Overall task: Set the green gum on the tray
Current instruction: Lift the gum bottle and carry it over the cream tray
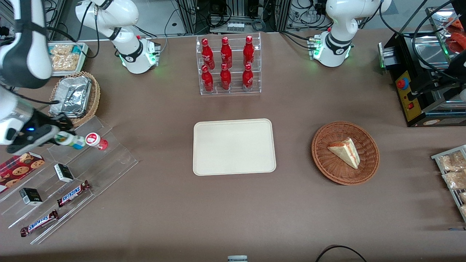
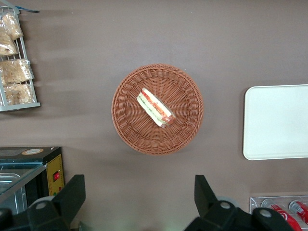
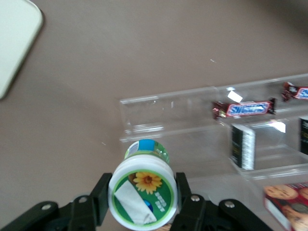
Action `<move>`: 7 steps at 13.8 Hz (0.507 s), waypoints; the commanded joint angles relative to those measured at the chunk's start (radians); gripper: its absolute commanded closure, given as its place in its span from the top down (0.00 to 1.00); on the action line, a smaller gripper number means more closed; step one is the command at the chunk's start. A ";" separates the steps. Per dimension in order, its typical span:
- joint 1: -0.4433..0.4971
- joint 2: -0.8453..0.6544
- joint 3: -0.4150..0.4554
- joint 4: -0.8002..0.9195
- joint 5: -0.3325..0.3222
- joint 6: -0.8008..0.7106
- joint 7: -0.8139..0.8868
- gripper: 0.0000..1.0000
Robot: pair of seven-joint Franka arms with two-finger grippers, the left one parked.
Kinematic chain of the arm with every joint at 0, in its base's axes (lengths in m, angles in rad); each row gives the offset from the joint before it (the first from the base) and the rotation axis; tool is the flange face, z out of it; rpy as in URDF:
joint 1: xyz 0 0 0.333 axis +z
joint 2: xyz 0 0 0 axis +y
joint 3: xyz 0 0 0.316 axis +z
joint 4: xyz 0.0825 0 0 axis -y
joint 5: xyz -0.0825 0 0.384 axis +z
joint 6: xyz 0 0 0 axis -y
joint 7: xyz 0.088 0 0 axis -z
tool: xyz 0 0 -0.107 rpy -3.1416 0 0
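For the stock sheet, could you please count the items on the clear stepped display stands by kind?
Red cola bottles: 6
Snickers bars: 2
Small dark boxes: 2
Red-lidded gum bottle: 1
Green gum, shut in the gripper above the stand: 1
Red cookie box: 1
Total: 13

glossy white arm shells, rounded and bulbous, with black bands at the joints. small black round logo on each white base, green status lights glowing at the base sides, black cables trailing off to the table edge. working arm [image 1: 22,54]: large black segment between white links, silver-grey metal ring at the wrist, black hand body with one small blue light. gripper [image 3: 143,202] at the working arm's end of the table, above the clear stepped shelf: matte black fingers [image 3: 98,199], angular and faceted, with round silver screw heads set in the black housing on either side.
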 commanded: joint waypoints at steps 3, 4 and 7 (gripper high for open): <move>0.203 0.017 -0.007 0.048 0.011 -0.036 0.293 0.00; 0.255 0.023 -0.007 0.048 0.011 -0.027 0.369 0.00; 0.386 0.093 -0.008 0.069 0.013 0.026 0.603 0.00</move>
